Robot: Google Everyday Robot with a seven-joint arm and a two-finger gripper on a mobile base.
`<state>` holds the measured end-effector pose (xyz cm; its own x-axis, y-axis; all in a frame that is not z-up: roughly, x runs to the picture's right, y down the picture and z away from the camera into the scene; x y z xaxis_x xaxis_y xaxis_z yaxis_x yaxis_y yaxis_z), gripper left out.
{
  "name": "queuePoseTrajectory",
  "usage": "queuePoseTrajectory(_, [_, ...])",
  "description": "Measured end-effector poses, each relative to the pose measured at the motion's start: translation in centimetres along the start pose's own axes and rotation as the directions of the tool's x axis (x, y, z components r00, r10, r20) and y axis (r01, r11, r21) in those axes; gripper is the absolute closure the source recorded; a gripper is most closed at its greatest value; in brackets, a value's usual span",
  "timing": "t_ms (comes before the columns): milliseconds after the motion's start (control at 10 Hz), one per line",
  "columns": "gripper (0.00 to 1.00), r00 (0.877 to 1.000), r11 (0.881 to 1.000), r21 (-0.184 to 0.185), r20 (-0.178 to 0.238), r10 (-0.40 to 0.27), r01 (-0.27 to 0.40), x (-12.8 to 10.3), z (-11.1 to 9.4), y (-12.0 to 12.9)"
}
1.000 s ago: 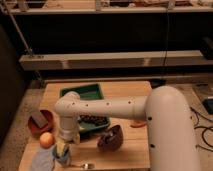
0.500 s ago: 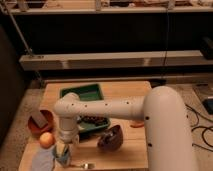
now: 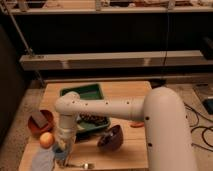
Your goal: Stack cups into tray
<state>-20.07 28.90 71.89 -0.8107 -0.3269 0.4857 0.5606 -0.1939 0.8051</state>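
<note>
The green tray (image 3: 82,93) sits at the back middle of the wooden table, with dark items in its front part. My gripper (image 3: 62,148) slants down at the table's front left, below the white arm's wrist. Its fingers are shut on the rim of the small blue cup (image 3: 60,154), which stands on the table. A light-blue cloth lies just left of it, near the front edge. The blue cup is outside the tray, in front of it and to its left.
An orange ball (image 3: 46,140) lies beside the gripper's left side. An orange-brown bowl (image 3: 40,122) stands at the left edge and a dark brown bowl (image 3: 110,139) to the right. A spoon (image 3: 82,165) lies at the front edge. The big white arm (image 3: 160,125) covers the table's right side.
The arm has hardly shifted. The gripper, open over the blue cup a second ago, has closed on it.
</note>
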Motion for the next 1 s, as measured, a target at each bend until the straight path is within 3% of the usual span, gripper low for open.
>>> queuePoseTrajectory(200, [1.0, 1.0, 0.999, 0.036, -0.005, 0.005, -0.005, 0.0, -1.1, -0.2])
queuePoseTrajectory(300, [1.0, 1.0, 0.999, 0.041, -0.006, 0.013, -0.013, -0.2, -2.7, -0.2])
queuePoseTrajectory(500, [1.0, 0.999, 0.999, 0.028, -0.006, 0.035, -0.035, -0.2, -6.0, 0.7])
queuePoseTrajectory(800, [1.0, 0.993, 0.993, 0.01, -0.028, 0.114, -0.114, -2.6, -12.4, 5.5])
queuePoseTrajectory(1000, [1.0, 0.991, 0.992, 0.01, -0.033, 0.127, -0.127, -3.2, -13.3, 6.3])
